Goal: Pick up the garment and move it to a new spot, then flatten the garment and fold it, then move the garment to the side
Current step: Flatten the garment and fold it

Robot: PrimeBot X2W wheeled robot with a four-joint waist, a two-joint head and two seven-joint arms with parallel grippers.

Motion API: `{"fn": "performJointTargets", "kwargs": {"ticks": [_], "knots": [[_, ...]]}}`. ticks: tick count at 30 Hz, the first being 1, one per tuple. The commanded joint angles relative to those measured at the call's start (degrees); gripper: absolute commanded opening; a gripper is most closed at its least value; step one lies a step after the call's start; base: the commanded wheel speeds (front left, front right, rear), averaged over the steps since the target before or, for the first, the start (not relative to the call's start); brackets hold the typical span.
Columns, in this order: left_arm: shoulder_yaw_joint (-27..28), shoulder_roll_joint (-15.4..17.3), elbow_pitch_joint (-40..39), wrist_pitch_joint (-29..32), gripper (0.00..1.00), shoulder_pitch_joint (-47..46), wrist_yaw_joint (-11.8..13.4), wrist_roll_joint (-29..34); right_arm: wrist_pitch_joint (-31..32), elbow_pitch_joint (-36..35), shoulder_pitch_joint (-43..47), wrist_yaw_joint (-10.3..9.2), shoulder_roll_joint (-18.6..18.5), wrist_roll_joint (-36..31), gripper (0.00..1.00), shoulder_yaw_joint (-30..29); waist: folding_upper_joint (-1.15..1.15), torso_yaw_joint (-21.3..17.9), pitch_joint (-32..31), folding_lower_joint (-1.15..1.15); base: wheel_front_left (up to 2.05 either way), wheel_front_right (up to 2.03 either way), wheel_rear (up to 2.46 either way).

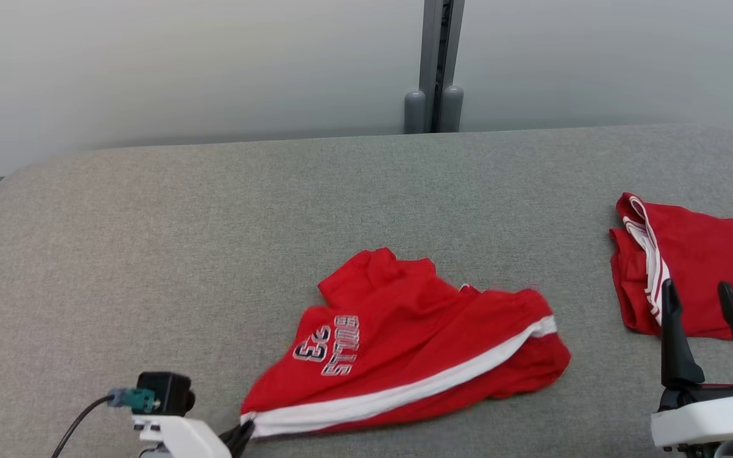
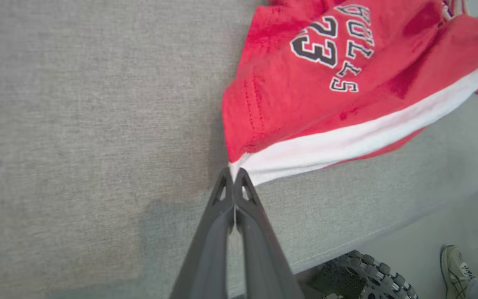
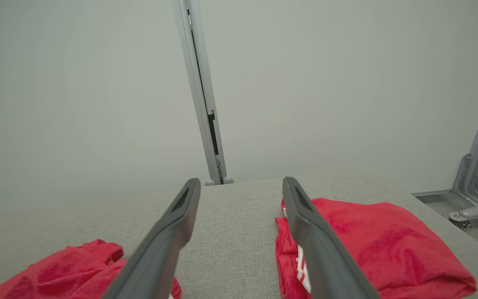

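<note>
Left end effector (image 1: 239, 437), near the surface's (image 1: 150, 242) front edge, is clamping its fingers together on the white-striped corner of the garment (image 1: 404, 343), which is lying crumpled at the middle front. Right end effector (image 1: 697, 287) is hovering with fingers apart, holding nothing, before a folded second garment (image 1: 704, 267) at the right edge. Risk: the left hold is catching only a sliver of hem, so the cloth may be slipping free when lifted.

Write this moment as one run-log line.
left gripper: shut on garment corner | right gripper: open, empty | garment: crumpled, table centre | second red cloth: folded, right
</note>
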Motion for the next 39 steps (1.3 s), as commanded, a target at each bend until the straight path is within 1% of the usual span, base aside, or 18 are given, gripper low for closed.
{"fn": "performJointTargets", "kwargs": {"ticks": [1,3,7,8,9,10,11,12,14,19,24,29,35,39], "knots": [[0.25,0.30,0.85,-0.52,0.00,0.84,0.58,0.29,0.19,0.04,0.64,0.05,-0.24,-0.26,1.00,-0.22,0.00,0.03,-0.03,0.00,0.00,0.00,0.00],[-0.12,-0.02,2.31,-1.13,0.00,1.44,0.54,0.61,0.47,0.29,0.74,0.05,-0.25,-0.25,1.00,-0.24,0.00,0.04,0.12,0.00,0.00,0.00,0.00],[-0.45,-1.97,6.66,-3.10,0.00,0.90,-1.03,-0.05,0.98,0.59,0.70,0.05,-0.25,-0.33,1.00,-0.18,0.00,0.24,0.22,0.00,0.00,0.00,0.00],[-0.42,-2.46,7.83,-3.73,0.04,0.37,-1.26,-0.02,1.02,0.64,0.62,0.05,-0.25,-0.37,1.00,-0.10,0.00,0.26,0.22,0.00,0.00,0.00,0.00],[-0.53,-2.75,9.06,-4.24,0.27,-0.05,-1.65,0.35,1.20,0.69,0.53,0.05,-0.24,-0.40,1.00,0.02,0.00,0.24,0.19,0.00,0.00,0.00,0.00],[-0.70,-3.16,10.05,-4.81,0.74,-0.40,-1.85,0.59,1.29,0.71,0.47,0.05,-0.25,-0.46,1.00,0.03,0.00,0.23,0.14,0.00,0.00,0.00,0.00],[-0.46,-3.75,10.81,-5.36,1.00,-0.65,-2.05,0.27,1.42,0.69,0.46,0.05,-0.24,-0.50,1.00,0.05,0.00,0.27,0.06,0.00,0.00,0.00,0.00],[-0.43,-4.12,11.38,-5.66,1.00,-0.78,-2.33,-0.05,1.51,0.67,0.52,0.05,-0.24,-0.55,1.00,0.03,0.00,0.32,-0.03,0.00,0.00,0.00,0.00],[-0.23,-3.66,12.02,-6.31,1.00,-1.24,-2.59,0.42,1.80,0.54,0.77,0.05,-0.25,-0.69,1.00,-0.12,0.00,0.44,-0.21,0.00,0.00,0.00,0.00],[1.60,-2.92,10.27,-9.26,1.00,-1.46,-1.52,1.28,1.91,0.08,1.20,0.05,-0.25,-0.68,1.00,-0.57,0.00,0.62,-0.72,0.00,0.00,0.00,0.00],[5.72,-1.81,4.84,-16.86,1.00,-2.20,1.30,4.23,1.50,-0.79,1.79,0.05,-0.24,-0.63,1.00,-0.47,0.00,1.13,-1.40,0.00,0.00,0.00,0.00],[9.27,-2.38,0.48,-26.74,1.00,-2.70,3.54,8.02,1.00,-2.02,2.04,0.05,-0.25,-1.23,1.00,0.04,0.00,1.47,-2.46,0.00,0.00,0.00,0.00],[10.55,-2.63,-2.32,-34.90,1.00,-1.13,4.57,11.70,-0.49,-3.83,2.41,0.05,-1.30,-0.99,1.00,1.41,0.00,1.45,-3.29,0.00,0.00,0.00,0.00],[11.18,-2.91,-2.51,-37.58,1.00,0.06,5.31,13.11,-0.73,-4.03,3.54,0.05,-1.69,-0.57,1.00,1.71,0.00,1.56,-3.72,0.00,0.00,0.00,0.00]]}}
